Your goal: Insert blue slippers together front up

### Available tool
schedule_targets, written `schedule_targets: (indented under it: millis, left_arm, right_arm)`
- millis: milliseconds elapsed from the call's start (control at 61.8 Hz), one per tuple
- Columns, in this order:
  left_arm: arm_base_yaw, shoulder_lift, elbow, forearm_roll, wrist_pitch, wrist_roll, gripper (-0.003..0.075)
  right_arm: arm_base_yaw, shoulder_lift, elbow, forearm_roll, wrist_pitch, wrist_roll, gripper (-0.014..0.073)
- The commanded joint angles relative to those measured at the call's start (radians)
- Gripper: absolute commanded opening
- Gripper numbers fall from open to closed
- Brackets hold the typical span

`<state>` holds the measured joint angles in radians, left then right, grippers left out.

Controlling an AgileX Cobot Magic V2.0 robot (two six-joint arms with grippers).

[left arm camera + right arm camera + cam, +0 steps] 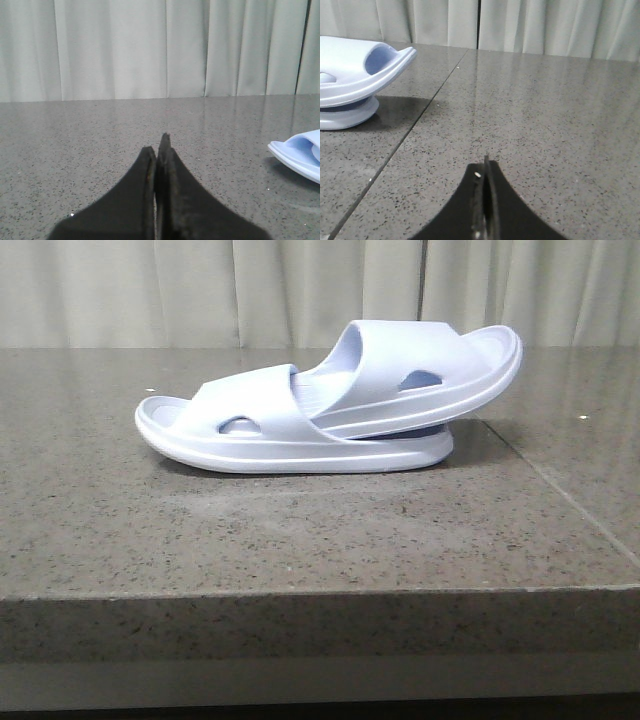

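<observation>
**Blue slippers nested on the stone table, both grippers pressed closed and clear of them**

Left to right: the left gripper [159, 150] shows only in its own wrist view, its two dark fingers pressed together with nothing between them, held low above bare speckled table [300, 530]. The tip of one slipper sits off to its right, well apart from the fingers.

In the front view the blue slippers [330, 405] sit at the middle of the grey speckled table, side-on to the camera. The lower slipper [250, 435] lies flat on its sole, its rounded end pointing left and its wide strap with an oval side hole arching over the footbed. The upper slipper [420, 370] has one end pushed under that strap from the right; it rests on the lower one and tilts upward to the right, its free end lifted off the surface and overhanging the lower slipper's right end. It has the same strap and hole.

A thin seam [560, 490] in the tabletop runs diagonally at the right. Pale curtains [200, 290] hang behind.

The right gripper [486, 172] also has its fingers shut together and empty, hovering low over the table, with the slippers' raised right end away to its left
</observation>
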<state>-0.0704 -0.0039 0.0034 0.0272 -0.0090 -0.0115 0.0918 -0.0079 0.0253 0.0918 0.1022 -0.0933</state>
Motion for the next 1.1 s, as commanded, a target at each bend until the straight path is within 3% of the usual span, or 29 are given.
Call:
schedule_targets:
  millis: [0,680,1084]
  left_arm:
    - [-0.007,-0.016,0.005,-0.003,-0.085,0.001,-0.0020]
    - [-0.007,-0.016,0.005,-0.003,-0.085,0.001,-0.0020]
    - [-0.007,-0.016,0.005,-0.003,-0.085,0.001,-0.0020]
  right_arm:
    - [-0.001,-0.020,-0.005,-0.005,-0.108,-0.011,-0.0118]
    - [-0.003,-0.020,-0.005,-0.005,-0.138,-0.009,-0.0118]
    - [-0.064,-0.020,-0.004,-0.067,-0.214,0.166,-0.0118]
